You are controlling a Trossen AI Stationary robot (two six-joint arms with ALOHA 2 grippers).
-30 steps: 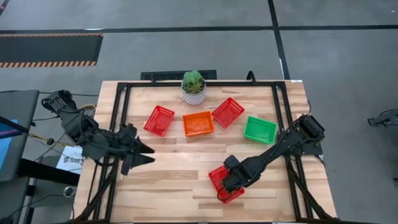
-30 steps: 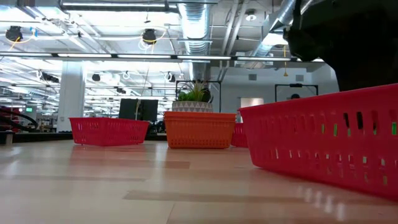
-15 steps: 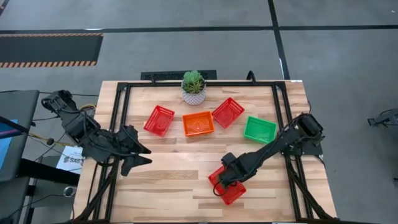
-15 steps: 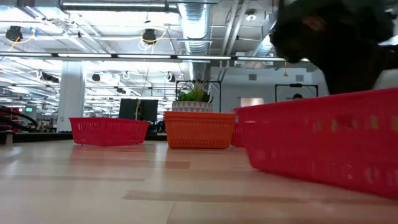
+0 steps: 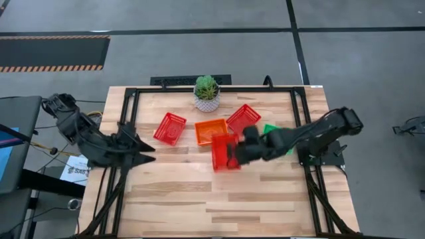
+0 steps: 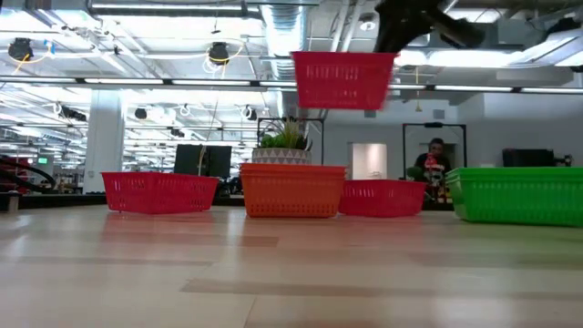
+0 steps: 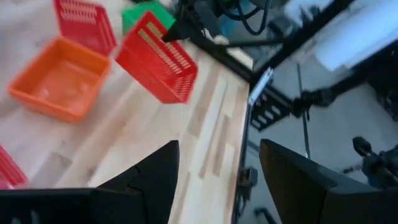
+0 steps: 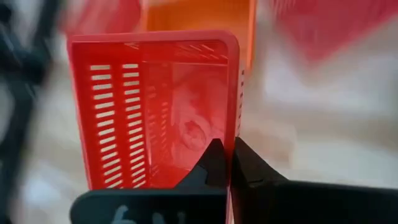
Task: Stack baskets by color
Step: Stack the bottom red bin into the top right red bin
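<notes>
a red basket (image 5: 224,152) was found clamped by its rim in the right gripper (image 5: 238,154) and carried clear above the table near the orange basket (image 5: 210,129), with placement into a matching red basket (image 5: 170,127) judged outstanding; the left gripper (image 5: 143,151) was observed open and idle at the table's left edge.

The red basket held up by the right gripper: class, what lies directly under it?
The lifted red basket hangs clear of the table in the right gripper. Under it, bare wood beside the orange basket. The green basket is partly covered by the arm.
</notes>
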